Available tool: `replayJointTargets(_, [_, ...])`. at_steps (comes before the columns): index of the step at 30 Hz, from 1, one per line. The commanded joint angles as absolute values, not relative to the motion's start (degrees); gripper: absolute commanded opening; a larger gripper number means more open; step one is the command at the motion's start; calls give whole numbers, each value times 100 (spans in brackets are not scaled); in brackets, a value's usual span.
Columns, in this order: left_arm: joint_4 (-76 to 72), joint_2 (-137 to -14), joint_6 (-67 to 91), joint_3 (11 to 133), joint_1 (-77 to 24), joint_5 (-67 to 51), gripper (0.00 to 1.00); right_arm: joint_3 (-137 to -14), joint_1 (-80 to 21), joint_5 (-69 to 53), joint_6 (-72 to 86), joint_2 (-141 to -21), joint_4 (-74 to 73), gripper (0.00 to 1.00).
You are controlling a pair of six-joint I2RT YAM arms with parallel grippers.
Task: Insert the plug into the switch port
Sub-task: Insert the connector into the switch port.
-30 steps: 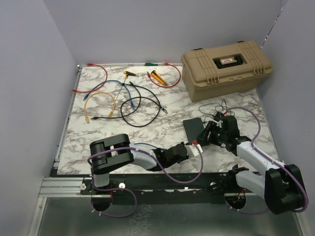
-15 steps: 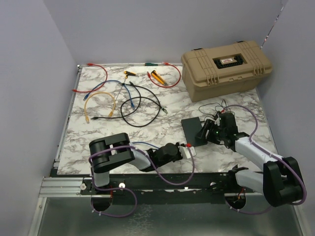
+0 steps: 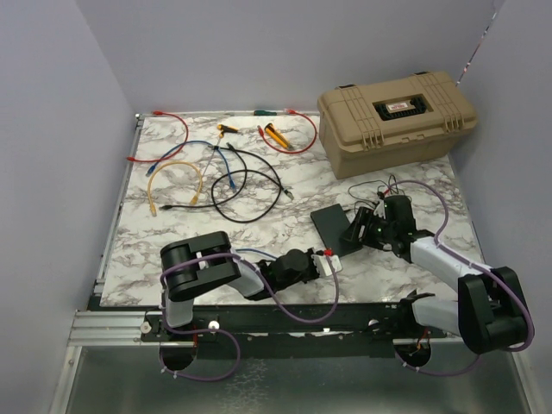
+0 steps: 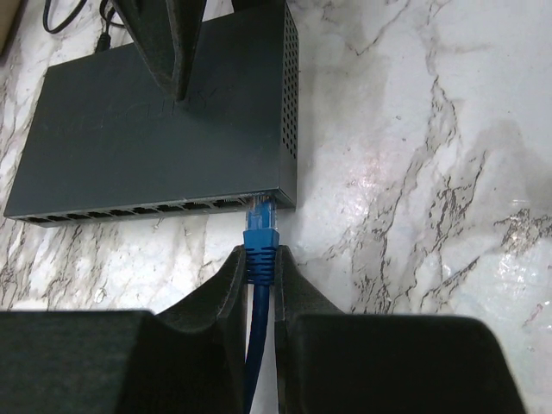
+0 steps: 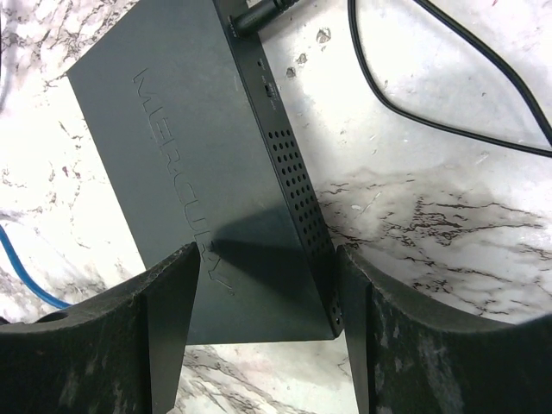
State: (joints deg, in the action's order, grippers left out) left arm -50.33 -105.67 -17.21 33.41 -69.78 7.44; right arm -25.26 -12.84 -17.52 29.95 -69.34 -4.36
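Blue and clear-tipped, the plug (image 4: 260,226) is sitting pinched between the left fingers (image 4: 259,285), its tip touching the rightmost port on the near long edge of the switch (image 4: 164,138); how deep it sits cannot be told. The switch is lying flat on the marble counter (image 3: 172,237), near its front right. The right fingers (image 5: 267,328) are spreading wide, straddling the switch's corner beside its vented side.

The plug (image 4: 260,231) sits at the switch's (image 4: 164,147) rightmost port.
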Motion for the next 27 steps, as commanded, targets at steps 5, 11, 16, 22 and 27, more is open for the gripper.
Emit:
replayJointTargets(5, [-5378,-11174,-1192,3537,-7196,1315,0,-2018,-1441,-3016,3522,-6866,-716,67])
replayJointTargets(11, [-5258,-11235,-697,3722,-7223,1484,0,-1943,-1441,-3017,3549,-6651,-826,66])
replayJointTargets(16, [-4778,-11243,-624,4004,-7218,1346,0,-1916,-1441,-3126,3528,-6533,-895,65])
replayJointTargets(22, [-4764,-11417,-795,4301,-7161,1369,0,-1837,-1440,-3383,3656,-6431,-814,65])
replayJointTargets(27, [-4817,-11714,-1021,4530,-7171,1195,4,-1813,-1441,-3223,3726,-6166,-944,65])
